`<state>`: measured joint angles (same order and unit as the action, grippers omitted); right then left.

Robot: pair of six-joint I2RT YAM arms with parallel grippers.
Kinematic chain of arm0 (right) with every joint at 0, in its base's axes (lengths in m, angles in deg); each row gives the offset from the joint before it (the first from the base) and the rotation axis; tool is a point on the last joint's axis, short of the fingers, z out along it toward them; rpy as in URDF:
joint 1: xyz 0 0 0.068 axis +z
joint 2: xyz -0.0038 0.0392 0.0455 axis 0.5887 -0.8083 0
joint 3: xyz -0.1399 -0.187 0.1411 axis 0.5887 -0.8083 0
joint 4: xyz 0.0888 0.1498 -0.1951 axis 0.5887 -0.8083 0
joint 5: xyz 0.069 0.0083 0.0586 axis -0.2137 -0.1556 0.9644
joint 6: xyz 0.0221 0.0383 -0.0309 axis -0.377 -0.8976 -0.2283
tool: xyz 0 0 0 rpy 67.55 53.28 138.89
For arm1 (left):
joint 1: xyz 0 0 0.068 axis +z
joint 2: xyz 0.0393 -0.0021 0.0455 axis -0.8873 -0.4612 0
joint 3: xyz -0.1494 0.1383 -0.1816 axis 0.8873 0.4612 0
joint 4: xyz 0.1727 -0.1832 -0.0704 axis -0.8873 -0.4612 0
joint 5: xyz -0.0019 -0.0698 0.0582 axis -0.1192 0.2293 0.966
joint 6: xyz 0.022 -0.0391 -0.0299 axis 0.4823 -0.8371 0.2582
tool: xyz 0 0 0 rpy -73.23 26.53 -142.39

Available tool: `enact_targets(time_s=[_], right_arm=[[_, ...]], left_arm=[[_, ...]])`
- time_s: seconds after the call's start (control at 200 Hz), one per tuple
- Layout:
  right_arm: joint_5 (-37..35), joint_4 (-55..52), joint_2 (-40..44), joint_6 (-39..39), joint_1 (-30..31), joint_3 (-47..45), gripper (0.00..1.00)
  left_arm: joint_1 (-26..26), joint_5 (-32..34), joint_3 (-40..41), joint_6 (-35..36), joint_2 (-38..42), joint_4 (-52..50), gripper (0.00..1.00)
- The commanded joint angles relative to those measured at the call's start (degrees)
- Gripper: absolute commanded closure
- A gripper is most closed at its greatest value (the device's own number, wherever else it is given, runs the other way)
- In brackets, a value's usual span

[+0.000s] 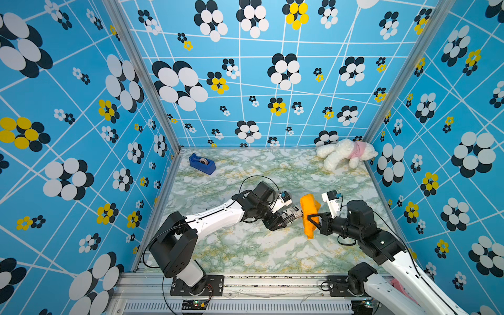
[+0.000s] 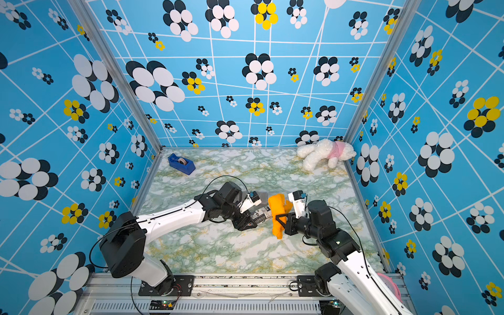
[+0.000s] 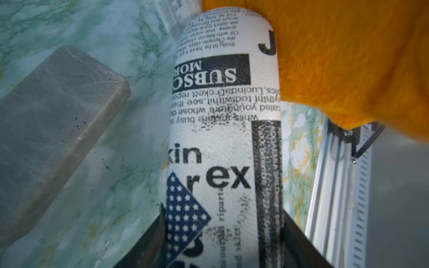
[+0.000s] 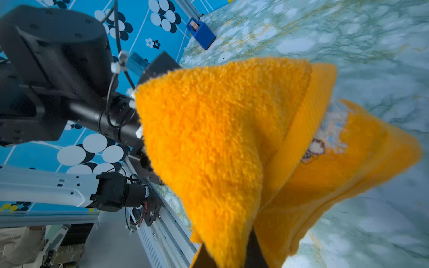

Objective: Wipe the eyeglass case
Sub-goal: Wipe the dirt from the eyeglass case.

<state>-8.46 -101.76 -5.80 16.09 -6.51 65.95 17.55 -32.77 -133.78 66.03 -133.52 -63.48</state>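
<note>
- Marble bench, blue flowered walls.
- eyeglass case pinched at near end by left fingers, long axis running straight out from them toward orange cloth.
- right fingers clamped on orange cloth, which touched case's far end.

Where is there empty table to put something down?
The table is bare between the tape holder and the toy dog at the back, and along the front rail. The middle is crowded: glasses case and orange cloth meet there.

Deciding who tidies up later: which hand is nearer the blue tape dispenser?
Left. The left hand, holding the eyeglass case, is nearer the tape dispenser; the right hand, gripping the orange cloth, sits just beyond the case, farther away.
</note>
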Motion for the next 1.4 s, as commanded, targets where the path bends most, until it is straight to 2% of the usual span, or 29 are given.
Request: enact_targets(time_s=[0.0,0.08,0.185,0.285,0.36,0.445,0.575,0.645,0.77,0.86,0.945,1.049,1.154,1.259,1.329,1.399], right_arm=[[-5.6,6.8,-1.7,0.1,4.7,-1.1,0.97],[-7.4,9.5,-5.9,2.1,7.6,-0.4,0.97],[-7.5,10.3,-11.2,5.6,7.9,2.0,0.99],[-12.6,7.0,-11.5,9.6,7.4,3.0,0.99],[-12.9,4.4,-10.4,11.4,4.7,3.6,0.99],[-9.1,5.2,-9.3,10.1,1.2,3.5,0.98],[-6.3,5.6,-10.2,8.5,1.2,4.2,0.99],[-4.7,7.5,-11.2,6.6,3.0,3.8,0.99],[-4.1,12.0,-13.5,3.6,9.8,3.3,0.99],[-2.8,13.8,-14.2,2.5,10.9,2.7,0.99],[-6.1,10.6,-13.3,4.7,10.8,3.2,0.99],[-8.9,4.8,-12.9,8.3,8.4,5.6,0.99],[-8.5,0.3,-13.5,10.9,2.1,7.9,0.99],[-5.4,2.0,-14.3,11.1,-3.6,9.3,0.99],[-5.4,2.3,-16.0,11.2,-4.1,11.3,0.99],[-2.4,5.2,-17.4,9.6,-4.1,11.5,1.00]], left_arm=[[0.8,-11.6,-2.6,-5.4,2.5,-0.9,0.86],[1.1,-14.6,-3.4,-6.7,2.8,-0.9,0.86],[1.1,-17.1,-4.2,-7.2,2.9,-1.5,0.86],[1.7,-19.1,-3.4,-8.2,4.4,-0.6,0.87],[2.1,-20.0,-2.2,-9.2,5.7,0.9,0.87],[2.6,-20.9,-1.4,-9.8,6.1,1.9,0.87],[2.9,-21.9,-1.8,-10.1,5.1,2.2,0.87],[3.0,-22.7,-2.0,-10.8,4.6,3.6,0.87],[3.3,-23.3,-3.2,-11.2,3.3,4.1,0.87],[3.7,-23.5,-3.3,-11.2,2.9,3.8,0.87],[4.1,-23.6,-3.1,-11.2,3.0,3.4,0.87],[4.5,-24.2,-2.6,-11.0,3.8,2.7,0.87],[4.7,-24.9,-2.5,-9.7,4.8,0.9,0.87],[4.9,-25.4,-2.1,-8.8,5.9,-0.2,0.87],[5.3,-25.7,-1.8,-8.9,6.3,-0.5,0.87],[5.4,-25.7,-2.0,-8.6,6.6,-0.8,0.87]])
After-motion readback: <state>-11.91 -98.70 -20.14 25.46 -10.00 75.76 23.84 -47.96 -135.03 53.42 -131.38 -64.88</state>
